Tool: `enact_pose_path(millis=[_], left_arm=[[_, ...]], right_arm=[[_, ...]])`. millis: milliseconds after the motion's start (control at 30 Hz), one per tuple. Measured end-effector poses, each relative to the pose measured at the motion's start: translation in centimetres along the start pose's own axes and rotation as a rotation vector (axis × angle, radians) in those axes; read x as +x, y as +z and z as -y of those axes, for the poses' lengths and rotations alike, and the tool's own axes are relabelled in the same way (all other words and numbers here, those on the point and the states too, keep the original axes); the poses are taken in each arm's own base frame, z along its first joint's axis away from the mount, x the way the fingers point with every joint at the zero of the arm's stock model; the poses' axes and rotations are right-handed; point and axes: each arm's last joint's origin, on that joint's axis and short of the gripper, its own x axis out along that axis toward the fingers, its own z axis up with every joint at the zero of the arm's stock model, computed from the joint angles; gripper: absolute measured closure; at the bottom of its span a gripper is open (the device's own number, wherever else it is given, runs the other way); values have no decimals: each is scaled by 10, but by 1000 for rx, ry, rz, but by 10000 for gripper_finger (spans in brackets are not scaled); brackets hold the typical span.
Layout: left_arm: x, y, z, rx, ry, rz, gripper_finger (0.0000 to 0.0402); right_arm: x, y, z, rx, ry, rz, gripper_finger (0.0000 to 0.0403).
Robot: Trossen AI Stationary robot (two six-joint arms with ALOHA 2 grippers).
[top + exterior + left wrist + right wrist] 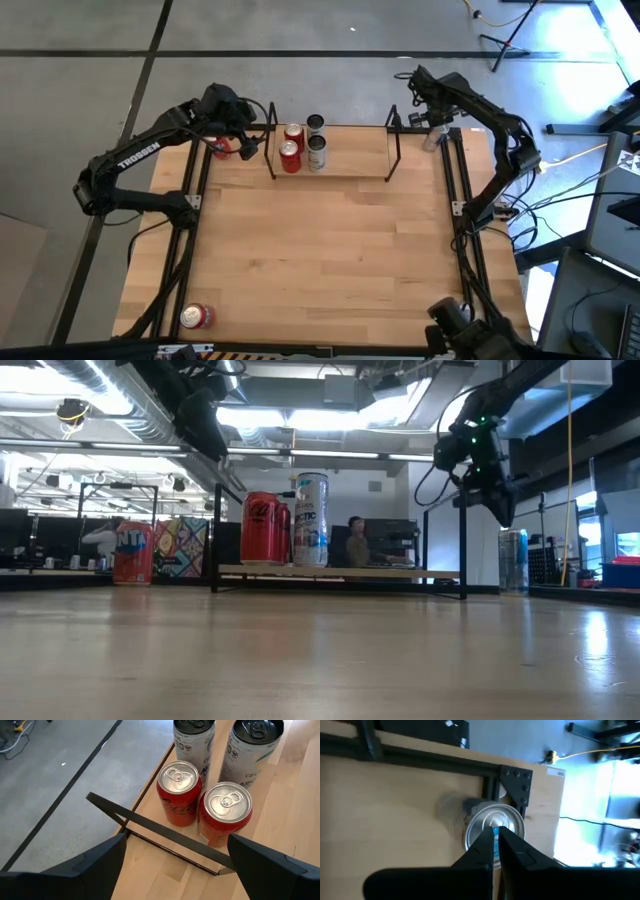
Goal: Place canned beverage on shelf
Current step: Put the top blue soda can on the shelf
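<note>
Right gripper (495, 851) fingers closed, empty, above silver-topped blue can (494, 822), upper right of surface (330, 260); knock-over risk. Left gripper (175, 865) fingers wide, empty, beside low light-wood shelf (355, 155).

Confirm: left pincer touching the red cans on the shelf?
Apart. Left wrist view: shelf's wire frame lies between the open left pincer and the red cans.

"TROSSEN" in white capitals along the left arm (138, 157), script Coca-Cola lettering, partly seen, on two red cans (179, 792) ahead of the left end effector (175, 862), "CEL" and "ARC" fragments on the pale tall can (251, 750) beyond them
</note>
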Motion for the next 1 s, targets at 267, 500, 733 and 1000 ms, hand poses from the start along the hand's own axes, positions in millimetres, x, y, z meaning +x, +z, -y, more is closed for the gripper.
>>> enact_pose_path(millis=[267,500,733,1000], left_arm=[[0,0,0,0,0,-1,56],[0,0,0,-2,0,-1,56],[0,0,0,-1,0,-1,56],[0,0,0,-1,0,-1,56]], right_arm=[[7,-7,-9,-69,-39,-4,386],[8,-8,-10,-111,-10,-13,386],[7,-8,-11,-132,68,-29,386],[9,-8,-8,-125,93,-55,386]])
